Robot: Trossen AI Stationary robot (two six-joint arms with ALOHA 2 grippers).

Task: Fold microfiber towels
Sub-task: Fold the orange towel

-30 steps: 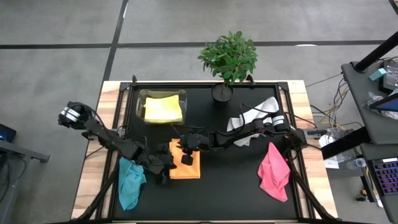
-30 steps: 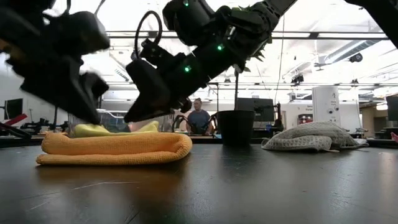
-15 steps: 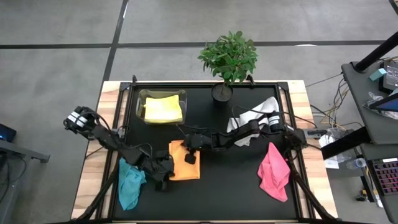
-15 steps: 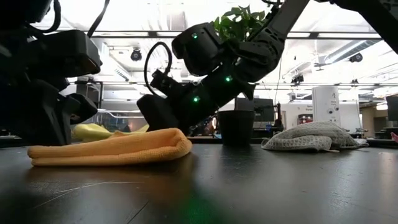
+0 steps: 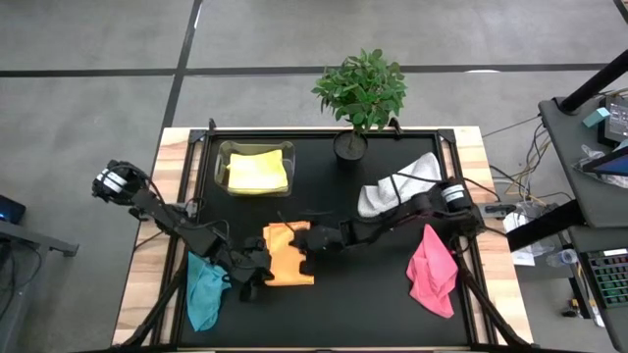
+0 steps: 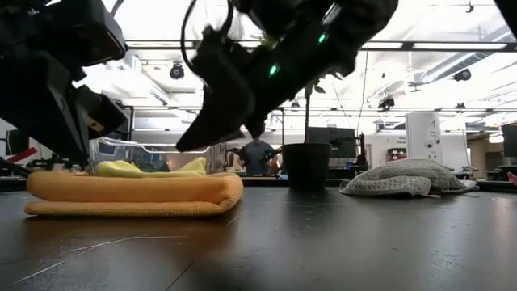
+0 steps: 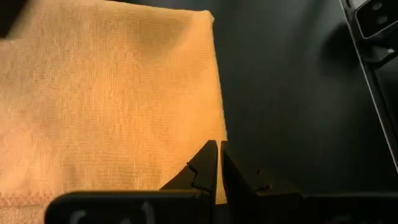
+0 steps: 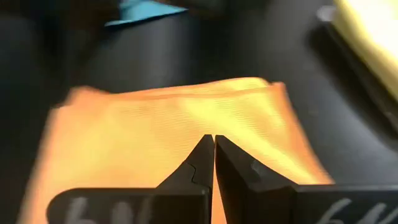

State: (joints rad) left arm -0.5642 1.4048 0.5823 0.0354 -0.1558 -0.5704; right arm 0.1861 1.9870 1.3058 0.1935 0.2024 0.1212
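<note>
The orange towel (image 5: 287, 245) lies folded into a thick flat pad on the black table; it also shows in the low view (image 6: 133, 194). My left gripper (image 5: 265, 269) is shut, and its tips (image 7: 219, 144) are at one edge of the pad. My right gripper (image 5: 300, 259) is shut and hangs just above the pad's top (image 8: 213, 138); the low view (image 6: 190, 144) shows it clear of the cloth. The teal towel (image 5: 204, 289), pink towel (image 5: 432, 270) and white-grey towel (image 5: 397, 184) lie crumpled. The yellow towel (image 5: 257, 172) lies in the clear box. My left gripper's shut fingers stand at the orange towel's side edge (image 7: 214, 134), coming from the table's left. I cannot tell whether they touch the cloth.
A potted plant (image 5: 350, 145) stands at the far middle, next to the clear box (image 5: 224, 157). The white-grey towel lies to the right of the pot (image 6: 305, 166). Bare black table shows between the orange and pink towels and along the near edge.
My right gripper went down onto the orange towel, flattening its far side, then rose clear and drew back a little toward the right. My left gripper has shifted slightly at the towel's left edge. The towel stays folded and has puffed back up.
</note>
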